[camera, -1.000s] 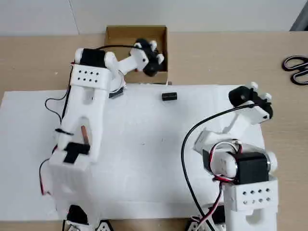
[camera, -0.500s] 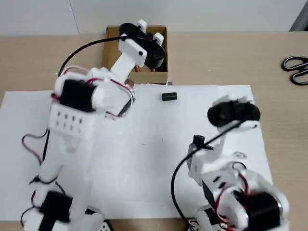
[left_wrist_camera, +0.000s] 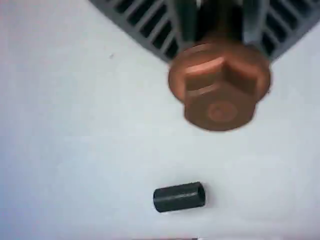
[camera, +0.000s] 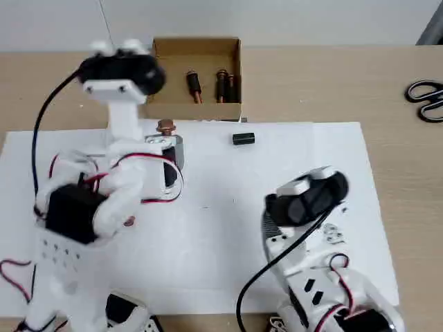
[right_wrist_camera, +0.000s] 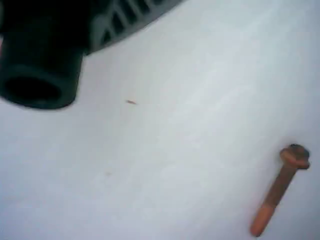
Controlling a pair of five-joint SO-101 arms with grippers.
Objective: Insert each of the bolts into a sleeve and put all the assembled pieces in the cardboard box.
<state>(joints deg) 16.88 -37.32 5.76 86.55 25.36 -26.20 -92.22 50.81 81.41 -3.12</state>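
— Table (camera: 311, 76) and white sheet (camera: 221, 235) first: how many big things are on top?

— One of each, plus two arms. The left arm (camera: 90, 207) is over the sheet's left side and the right arm (camera: 308, 200) is at its near right corner. One cardboard box (camera: 160, 69) stands at the table's far edge, touching the sheet's far edge. One pair of scissors (camera: 426, 97) lies at the table's right edge, off the sheet.

— What's in the box?

— Bolts pushed into dark sleeves, lying side by side in its right half. I count three assembled pieces (camera: 194, 84), but the two rightmost lie so close together that I can't be sure.

— And the grippers?

— The left wrist view has the left gripper (left_wrist_camera: 219, 27) clamped on a copper bolt (left_wrist_camera: 220, 87), head toward the camera. From above, that head sits just inside the sheet's far edge, in front of the box. The right wrist view has the right gripper (right_wrist_camera: 60, 35) closed on a black sleeve (right_wrist_camera: 40, 65), hollow end outward. From above, the arm's own body covers that grip.

— Any loose parts?

— Two. A loose sleeve (camera: 243, 138) lies on its side near the sheet's far edge, just beside the box's near right corner. A loose bolt (right_wrist_camera: 280, 192) lies flat on the sheet in the right wrist view.
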